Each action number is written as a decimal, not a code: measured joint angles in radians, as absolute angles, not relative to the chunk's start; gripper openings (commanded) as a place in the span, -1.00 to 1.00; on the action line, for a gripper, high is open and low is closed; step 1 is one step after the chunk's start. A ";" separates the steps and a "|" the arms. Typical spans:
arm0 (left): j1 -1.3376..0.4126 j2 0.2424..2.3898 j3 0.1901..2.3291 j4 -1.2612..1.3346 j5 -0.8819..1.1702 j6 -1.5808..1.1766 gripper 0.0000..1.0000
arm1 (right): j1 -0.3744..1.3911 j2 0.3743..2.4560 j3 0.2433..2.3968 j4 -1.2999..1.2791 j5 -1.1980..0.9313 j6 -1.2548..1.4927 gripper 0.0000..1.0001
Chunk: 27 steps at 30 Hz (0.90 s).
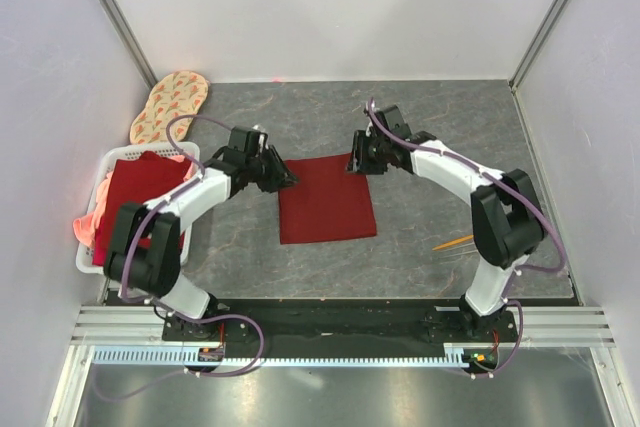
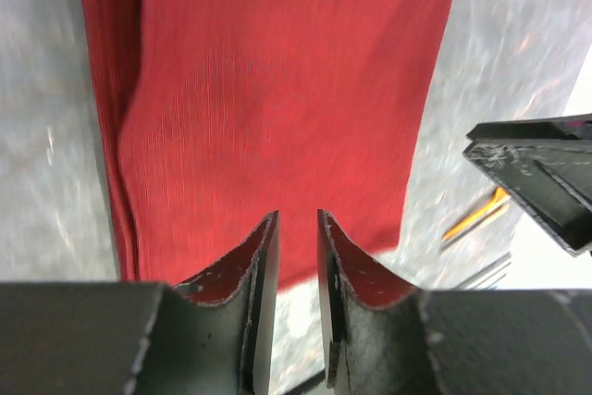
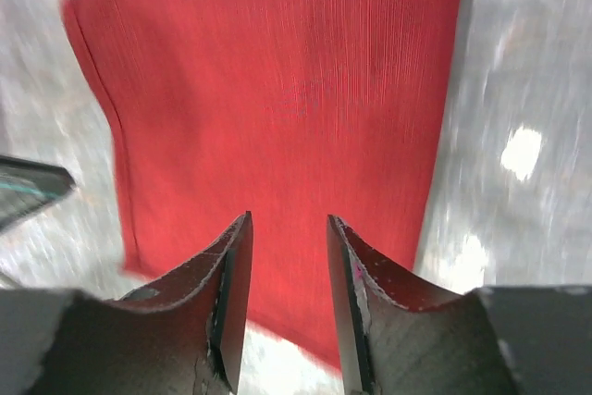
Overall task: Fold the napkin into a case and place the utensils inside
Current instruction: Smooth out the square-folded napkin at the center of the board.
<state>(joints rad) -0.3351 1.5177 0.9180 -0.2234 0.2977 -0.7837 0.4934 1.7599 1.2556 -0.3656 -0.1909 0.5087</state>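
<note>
While both arms reach in over the grey stone-look table (image 1: 440, 127), the count is: 1 plain dark red square cloth napkin (image 1: 326, 199), 2 grippers, and a small bunch of slender utensils (image 1: 455, 243). 1 orange-gold piece is clear; the silver ones are too thin to count.

The napkin lies flat mid-table, btw the two grippers. The utensils lie on the table well apart from it, on the right side, just beside the right arm's elbow.

Other things: a white plastic basket (image 1: 88, 257) at the left edge w/ a brighter red and salmon-pink cloth stack (image 1: 135, 192) in it, and an oval beige mat w/ red-orange pattern (image 1: 168, 105) behind the basket, in the far-left corner.

The left gripper (image 1: 283, 175) is at the napkin's far-left corner. Its jaws are parted by a narrow gap w/ nothing btw them, tips over the cloth's edge. The right gripper (image 1: 357, 161) is at the far-right corner, jaws a bit wider apart and also empty. Can't tell if either touches the cloth.

Napkin look: approx square, smooth, fine ribbed weave, straight edges. A darker ridge runs along one side in the left wrist view, maybe a doubled layer, can't be sure.
</note>
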 measured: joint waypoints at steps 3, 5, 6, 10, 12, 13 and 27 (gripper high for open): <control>-0.295 1.603 0.984 -0.216 0.308 -0.784 -0.46 | 0.464 1.844 1.352 -0.353 -0.204 0.508 -0.22; -0.259 1.663 1.019 -0.217 0.321 -0.784 -0.46 | 0.447 1.900 1.399 -0.353 -0.213 0.509 -0.26; -0.247 1.684 1.029 -0.217 0.323 -0.784 -0.46 | 0.442 1.921 1.414 -0.355 -0.214 0.510 -0.31; -0.211 1.768 1.080 -0.228 0.324 -0.784 -0.49 | 0.417 2.005 1.472 -0.359 -0.218 0.511 -0.41; -0.210 1.807 1.111 -0.230 0.324 -0.784 -0.49 | 0.407 2.033 1.494 -0.359 -0.225 0.511 -0.42; -0.210 1.823 1.125 -0.231 0.324 -0.784 -0.49 | 0.402 2.046 1.506 -0.356 -0.230 0.511 -0.43; -0.189 1.971 1.255 -0.281 0.255 -0.731 -0.49 | 0.338 2.195 1.596 -0.322 -0.277 0.493 -0.44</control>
